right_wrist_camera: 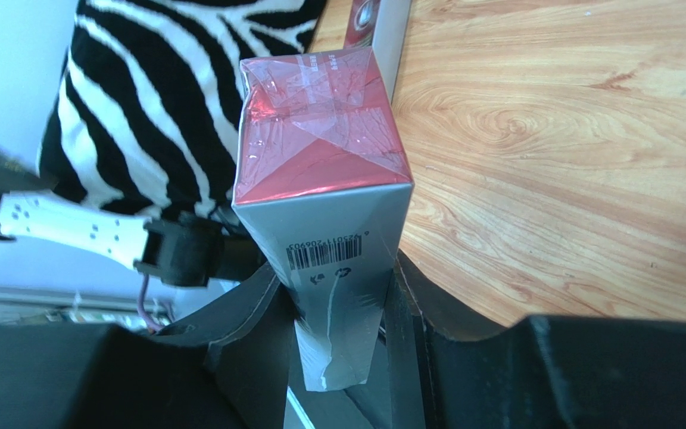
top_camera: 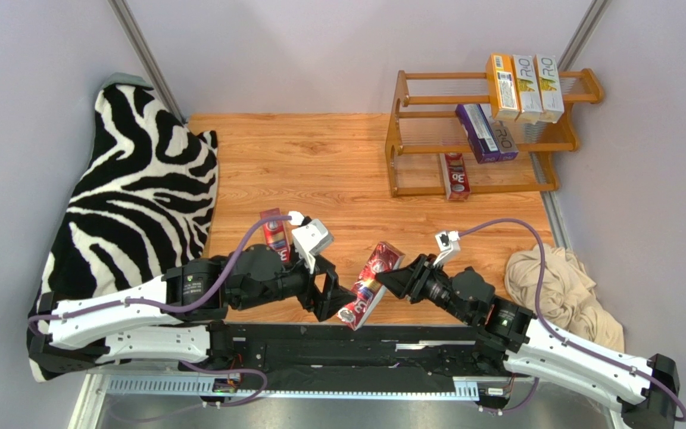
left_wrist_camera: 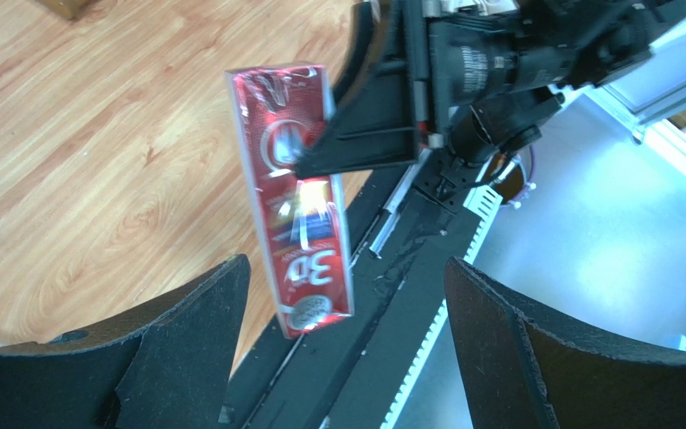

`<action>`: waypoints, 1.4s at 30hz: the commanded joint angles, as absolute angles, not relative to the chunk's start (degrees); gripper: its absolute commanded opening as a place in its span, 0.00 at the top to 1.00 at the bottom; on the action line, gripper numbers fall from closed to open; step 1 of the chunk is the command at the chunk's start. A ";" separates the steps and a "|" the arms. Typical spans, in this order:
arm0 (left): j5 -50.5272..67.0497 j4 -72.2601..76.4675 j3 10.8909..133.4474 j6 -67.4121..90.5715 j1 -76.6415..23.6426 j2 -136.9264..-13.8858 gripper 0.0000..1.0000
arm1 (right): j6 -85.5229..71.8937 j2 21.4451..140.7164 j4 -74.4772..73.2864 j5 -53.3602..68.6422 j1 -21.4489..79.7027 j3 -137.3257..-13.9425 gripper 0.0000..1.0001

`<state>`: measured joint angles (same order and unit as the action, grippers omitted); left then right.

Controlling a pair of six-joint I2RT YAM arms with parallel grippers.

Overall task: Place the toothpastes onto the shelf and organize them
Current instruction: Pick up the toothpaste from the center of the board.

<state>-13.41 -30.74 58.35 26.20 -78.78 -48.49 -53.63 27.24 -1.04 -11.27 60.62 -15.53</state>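
A red toothpaste carton [top_camera: 372, 284] hangs tilted above the table's near edge, and my right gripper [top_camera: 384, 284] is shut on its middle. The right wrist view shows its grey barcode side [right_wrist_camera: 324, 179] pinched between the right gripper [right_wrist_camera: 338, 304] fingers. My left gripper [left_wrist_camera: 347, 268] is open, its pads apart on either side of the carton's lower end [left_wrist_camera: 293, 206] and not touching it. Another red carton [top_camera: 275, 231] lies on the table behind the left arm. The shelf [top_camera: 409, 134] at the back right holds three cartons [top_camera: 525, 87] on top, two purple [top_camera: 485, 132] in the middle and one red [top_camera: 455, 176] at the bottom.
A zebra-print blanket [top_camera: 132, 188] covers the table's left side. A crumpled beige cloth [top_camera: 557, 286] lies at the right, near the right arm. The black rail [left_wrist_camera: 427, 295] of the arm bases runs under the held carton.
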 commanded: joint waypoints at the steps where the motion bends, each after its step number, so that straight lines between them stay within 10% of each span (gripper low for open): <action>1: 7.39 -24.45 53.81 22.94 -70.95 -45.71 0.11 | -43.25 26.72 -2.61 -4.40 60.73 -24.58 0.65; 21: 36.38 -7.48 47.46 25.57 -61.35 -53.08 0.17 | -32.78 33.40 -5.36 17.31 60.65 -37.88 0.64; 34: 39.64 -0.88 44.12 28.21 -61.35 -53.88 0.62 | -32.34 35.16 -3.96 17.05 60.64 -38.06 0.62; 38: 38.77 -0.44 44.03 28.56 -61.35 -54.23 0.64 | -32.78 34.72 -3.87 14.86 60.64 -37.88 0.55; 42: 35.43 -0.70 44.64 29.09 -61.26 -54.14 0.64 | -33.75 32.18 -5.18 9.59 60.64 -37.44 0.24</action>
